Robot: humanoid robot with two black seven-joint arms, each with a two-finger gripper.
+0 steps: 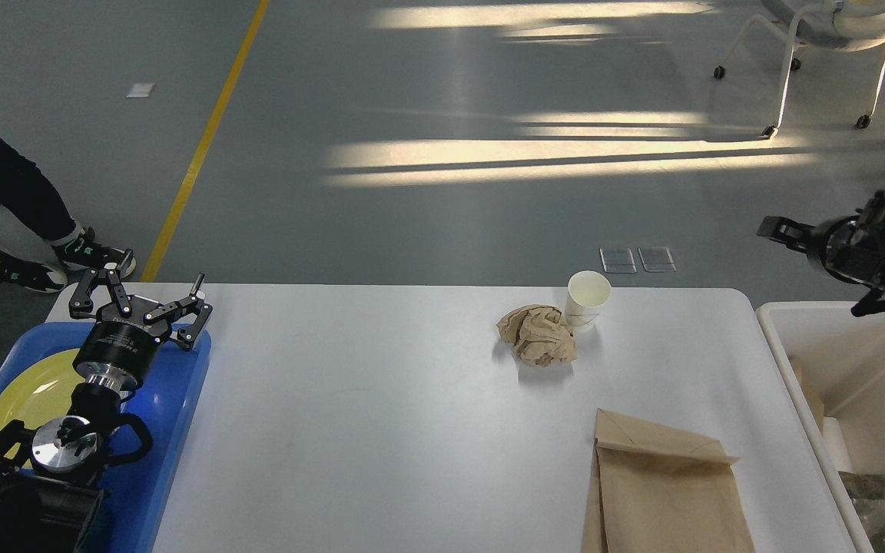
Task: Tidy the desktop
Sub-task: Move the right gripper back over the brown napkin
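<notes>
Left arm enters from lower left corner, black links stacked upward, silver joint cap facing the camera near the base. Wrist cylinder black with a silver collar, tilted up and slightly right. Left gripper [143,288] at the far end, fingers [195,298] spread wide, nothing between them.

Right arm enters at right edge, upper half of view, motion-blurred. Right gripper [815,261] points left; one finger [779,228] juts left, another shows lower right. Jaws spread, holding nothing.

Head view, down (forward) over desktop [381,430].
</notes>
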